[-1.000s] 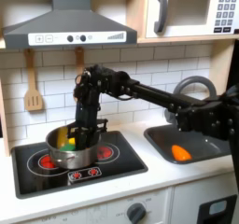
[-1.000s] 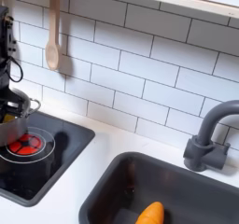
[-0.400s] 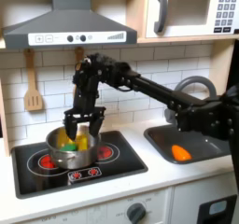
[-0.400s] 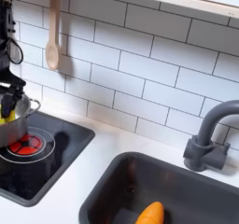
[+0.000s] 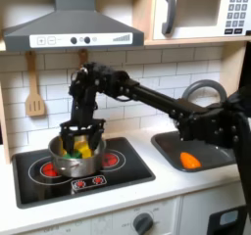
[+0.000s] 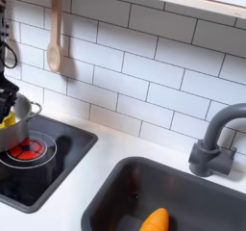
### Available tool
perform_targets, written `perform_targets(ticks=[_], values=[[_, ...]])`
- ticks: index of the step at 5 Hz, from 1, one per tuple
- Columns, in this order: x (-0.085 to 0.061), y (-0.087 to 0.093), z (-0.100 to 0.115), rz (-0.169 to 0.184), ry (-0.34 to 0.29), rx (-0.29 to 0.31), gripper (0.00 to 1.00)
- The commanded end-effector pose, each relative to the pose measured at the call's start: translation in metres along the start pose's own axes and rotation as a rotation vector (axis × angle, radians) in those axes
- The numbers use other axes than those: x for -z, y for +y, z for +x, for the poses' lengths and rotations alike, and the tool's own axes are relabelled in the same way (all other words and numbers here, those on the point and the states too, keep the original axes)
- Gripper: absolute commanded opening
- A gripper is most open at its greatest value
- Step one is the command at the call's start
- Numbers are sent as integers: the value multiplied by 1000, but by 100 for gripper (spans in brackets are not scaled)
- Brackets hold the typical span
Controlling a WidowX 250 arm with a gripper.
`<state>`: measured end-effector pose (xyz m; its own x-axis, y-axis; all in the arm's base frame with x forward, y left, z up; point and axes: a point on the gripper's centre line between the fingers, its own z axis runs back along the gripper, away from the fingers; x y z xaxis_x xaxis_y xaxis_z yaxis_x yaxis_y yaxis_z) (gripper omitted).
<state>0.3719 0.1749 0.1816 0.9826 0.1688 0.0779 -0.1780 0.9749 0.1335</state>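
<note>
A silver pot (image 5: 69,164) stands between the two burners of the black toy stove (image 5: 118,175). Yellow and green pieces (image 5: 84,151) lie inside it. My gripper (image 5: 80,143) hangs over the pot with its fingers spread, the tips down at the pot's rim on either side of the pieces. I cannot tell whether they touch anything. In the second exterior view the pot's rim (image 6: 21,110) and a yellow piece (image 6: 8,120) show at the left edge.
An orange carrot (image 5: 188,161) (image 6: 154,220) lies in the sink (image 6: 115,192), beside the grey faucet (image 5: 201,90) (image 6: 213,139). A wooden spatula (image 5: 34,97) (image 6: 55,33) hangs on the tiled wall. A range hood (image 5: 69,28) and a microwave (image 5: 201,9) sit overhead.
The gripper lifted out of the pot with its fingers spread, then shifted to the first exterior view's left and sank back to the rim. The pot stayed put.
</note>
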Motion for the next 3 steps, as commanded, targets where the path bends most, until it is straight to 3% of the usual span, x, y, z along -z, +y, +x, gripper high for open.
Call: perform_targets(ticks=[1,2,3], values=[[5,-1,-2,-21,8,-7,100],[2,-3,-3,-37,-3,-27,100],[0,-8,-6,-103,8,-36,100]])
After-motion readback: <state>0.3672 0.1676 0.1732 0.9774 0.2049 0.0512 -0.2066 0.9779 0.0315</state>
